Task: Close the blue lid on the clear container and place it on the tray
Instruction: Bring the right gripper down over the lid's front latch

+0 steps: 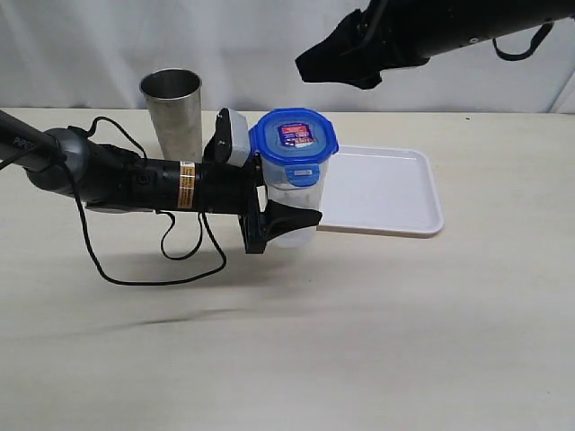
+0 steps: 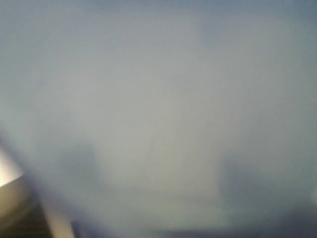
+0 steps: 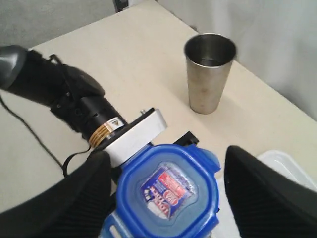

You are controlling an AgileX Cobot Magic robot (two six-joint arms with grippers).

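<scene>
The clear container (image 1: 305,187) is held upright in the air at the tray's left end, and the blue lid (image 1: 294,135) sits on its top with the sticker facing up. My left gripper (image 1: 286,214) reaches in from the left and is shut on the container's body; one dark finger (image 1: 292,221) crosses its front. The left wrist view is a grey-blue blur at close range. My right gripper (image 1: 346,56) hangs high above the lid, open. In the right wrist view its fingers (image 3: 64,203) stand wide on either side of the lid (image 3: 166,191) without touching it.
A grey steel tumbler (image 1: 171,109) stands behind the left arm, also seen as the tumbler (image 3: 209,72) from the right wrist. A black cable (image 1: 157,265) loops on the table under the left arm. The tray is white and holds nothing.
</scene>
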